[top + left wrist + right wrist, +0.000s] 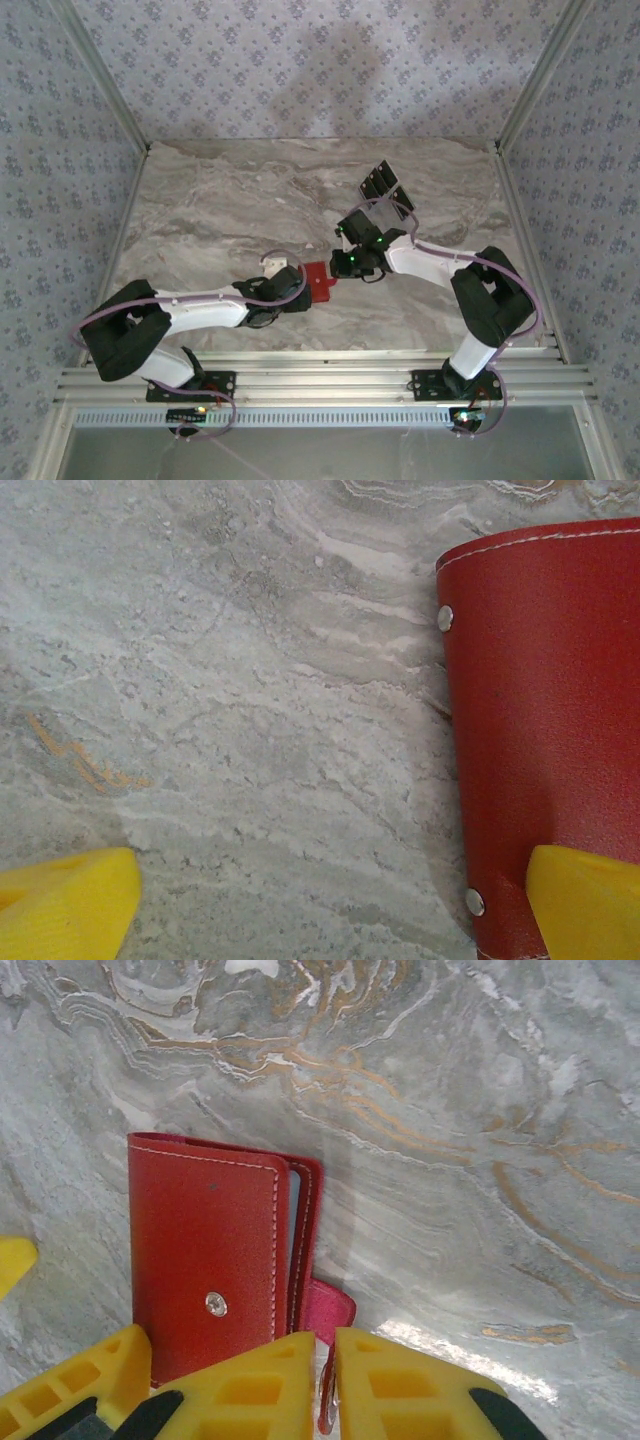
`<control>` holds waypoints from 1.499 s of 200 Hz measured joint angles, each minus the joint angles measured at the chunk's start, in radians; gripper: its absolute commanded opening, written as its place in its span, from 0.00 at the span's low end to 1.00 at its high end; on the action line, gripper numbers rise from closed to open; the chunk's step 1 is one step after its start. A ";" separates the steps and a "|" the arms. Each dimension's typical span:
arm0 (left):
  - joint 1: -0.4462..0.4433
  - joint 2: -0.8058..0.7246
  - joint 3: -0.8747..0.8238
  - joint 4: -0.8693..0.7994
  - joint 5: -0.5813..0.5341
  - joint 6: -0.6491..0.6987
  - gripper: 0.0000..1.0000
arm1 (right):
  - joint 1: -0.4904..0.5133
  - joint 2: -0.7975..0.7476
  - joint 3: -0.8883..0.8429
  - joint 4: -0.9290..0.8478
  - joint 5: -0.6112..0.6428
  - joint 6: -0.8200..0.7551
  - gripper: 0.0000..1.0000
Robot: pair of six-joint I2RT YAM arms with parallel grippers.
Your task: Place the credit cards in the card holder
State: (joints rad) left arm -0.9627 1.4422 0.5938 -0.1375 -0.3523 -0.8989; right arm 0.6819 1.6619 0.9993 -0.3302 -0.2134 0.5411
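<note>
Marble bench (220,200) under everything, with both arms reaching in toward the middle. Red card holder (318,283) lies flat there between them, folded closed with the snap stud (216,1304) facing up. Credit cards (381,182) sit in a black bunch well apart from it, toward the far right, so none are loaded yet.

Left end effector (330,905) has its fingers spread wide, one over the holder's edge and the other out on bare stone. My guess is it's there to brace the holder, not grab it.

Right end effector (325,1390) has its fingers nearly together with the little clasp tab (330,1310) not yet pinched between them. I read that as getting ready to tug the flap open, since no card goes in until it is.
</note>
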 measured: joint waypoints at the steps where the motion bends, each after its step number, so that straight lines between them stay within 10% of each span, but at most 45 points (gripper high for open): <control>1: 0.000 0.000 0.000 0.000 0.000 0.000 1.00 | 0.000 0.000 0.000 0.000 0.000 0.000 0.15; 300: 0.000 0.001 0.004 -0.009 0.000 0.000 1.00 | -0.014 -0.013 0.025 -0.047 0.015 -0.015 0.33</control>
State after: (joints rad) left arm -0.9627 1.4429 0.5980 -0.1463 -0.3519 -0.8989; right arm 0.6682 1.6489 1.0241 -0.3775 -0.1982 0.5259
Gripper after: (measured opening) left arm 0.997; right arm 0.330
